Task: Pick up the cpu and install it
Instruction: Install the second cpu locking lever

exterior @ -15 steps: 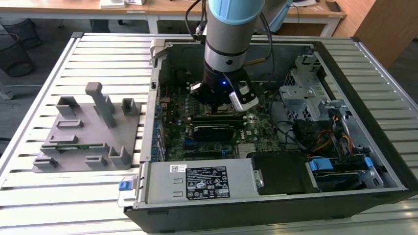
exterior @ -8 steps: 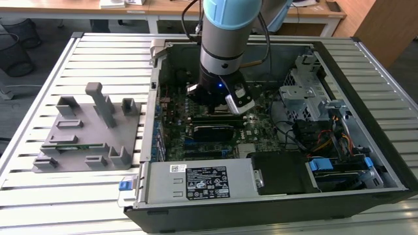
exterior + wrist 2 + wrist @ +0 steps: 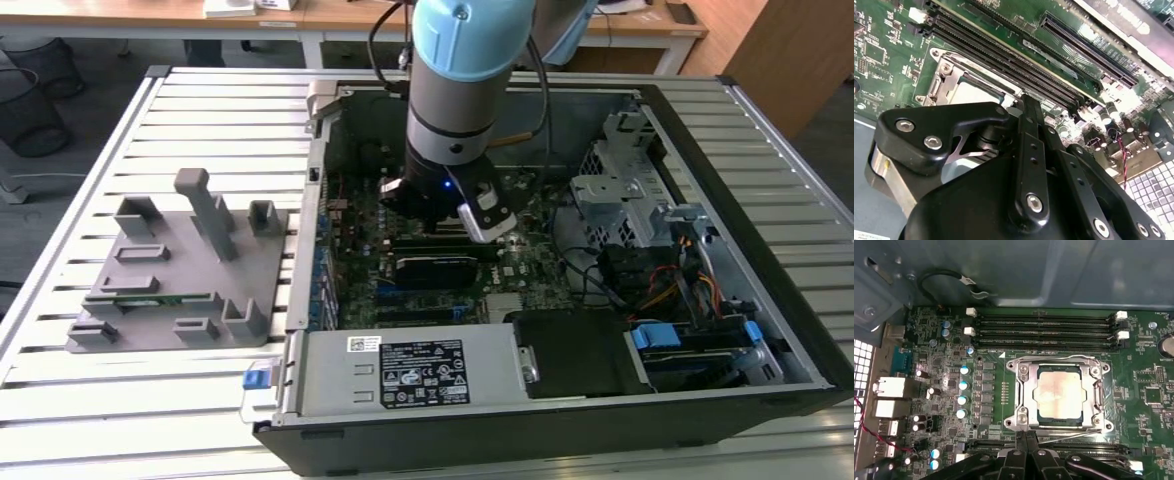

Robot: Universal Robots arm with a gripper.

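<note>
Hanging low inside the open black computer case [image 3: 561, 400], the arm's black end effector [image 3: 447, 215] is standing just above the green motherboard [image 3: 354, 250] in the exterior view. There the arm's body is hiding the socket. The first wrist view is showing it plainly: the small flat square cpu with its shiny silver-grey top [image 3: 1060, 391] is lying inside the silver metal socket frame [image 3: 1024, 385], level and square to the frame. The fingertips [image 3: 1026, 437] of the end effector are appearing pressed together at the frame's edge, beside the chip, and they are holding nothing. In the second wrist view the black finger links [image 3: 1029, 165] are covering most of the socket [image 3: 961, 80], so the chip cannot be told there.

Black memory slots [image 3: 1046, 330] are running along one side of the socket and another row is lying just under the fingers. The grey case wall [image 3: 1054, 270] is rising near behind the slots. In the exterior view, the grey plastic holder block with upright posts [image 3: 180, 270] is standing on the slatted metal desk [image 3: 107, 400], close beside the case, with bare slats around it.
</note>
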